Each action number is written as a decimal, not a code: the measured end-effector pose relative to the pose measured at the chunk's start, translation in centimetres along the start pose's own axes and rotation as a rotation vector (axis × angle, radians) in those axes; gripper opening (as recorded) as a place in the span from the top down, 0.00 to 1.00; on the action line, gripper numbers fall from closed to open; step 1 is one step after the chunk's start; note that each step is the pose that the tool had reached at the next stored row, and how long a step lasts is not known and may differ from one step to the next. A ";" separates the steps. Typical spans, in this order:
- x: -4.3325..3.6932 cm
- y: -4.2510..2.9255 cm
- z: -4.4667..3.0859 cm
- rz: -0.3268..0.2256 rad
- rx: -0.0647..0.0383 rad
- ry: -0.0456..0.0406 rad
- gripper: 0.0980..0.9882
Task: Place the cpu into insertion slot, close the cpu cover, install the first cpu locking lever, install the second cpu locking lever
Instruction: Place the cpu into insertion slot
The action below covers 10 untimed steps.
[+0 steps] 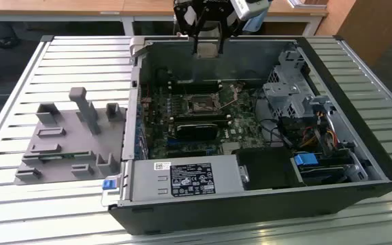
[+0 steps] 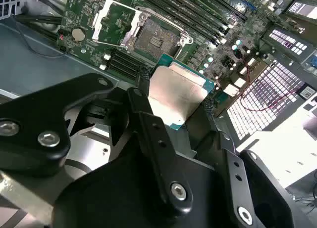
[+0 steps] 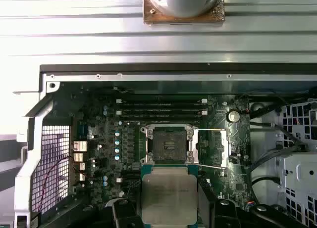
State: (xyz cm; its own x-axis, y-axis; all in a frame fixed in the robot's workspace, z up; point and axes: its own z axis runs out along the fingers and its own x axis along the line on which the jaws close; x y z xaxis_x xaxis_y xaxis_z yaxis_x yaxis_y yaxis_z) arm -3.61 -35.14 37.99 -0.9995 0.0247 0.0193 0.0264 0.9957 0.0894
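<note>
Surrounding the work: an open computer case (image 1: 250,206) lies on a slatted table (image 1: 80,56), with its green motherboard (image 1: 240,125) facing up at the jaws.
Gripper: in the exterior view the gripper (image 1: 208,51) hangs over the case's far wall, above the board, not down among the parts.
Jaws: clamped on the cpu. In the second wrist view the black fingers (image 2: 148,124) press on two opposite edges of the chip.
Cpu cover: the cpu cover (image 3: 210,148) is swung open and lies just beside the socket, off to one side of the line from the jaws to the slot. Its square window shows bare board.
Insertion slot: the insertion slot (image 3: 167,143) is uncovered and has no chip in it. It lies straight out beyond the fingertips, well apart from them, between the jaws and the long memory slots (image 3: 161,107).
Cpu: the cpu (image 3: 169,194) sits between the jaws with its dull metal top towards the cameras. It is close to square, so it has no real long axis, and its edges run parallel to the slot's frame.
Key relation: the slot is ahead of and below the held chip, so by my reading the placing is not yet done.
View differences: the first wrist view shows chip and slot squared up. The second wrist view shows the grip and the chip's green rim (image 2: 198,74). The exterior view shows the height gap down to the slot (image 1: 200,105).
</note>
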 end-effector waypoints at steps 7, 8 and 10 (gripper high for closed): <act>0.00 0.00 0.00 0.000 0.000 0.0000 0.50; 0.00 0.00 0.00 0.001 0.000 0.0000 0.50; 0.00 0.00 0.00 0.003 0.000 -0.0003 0.50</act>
State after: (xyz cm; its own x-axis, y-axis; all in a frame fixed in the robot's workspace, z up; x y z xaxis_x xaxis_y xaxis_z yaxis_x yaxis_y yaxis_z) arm -3.61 -35.14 37.99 -0.9994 0.0281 0.0193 0.0297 0.9956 0.0894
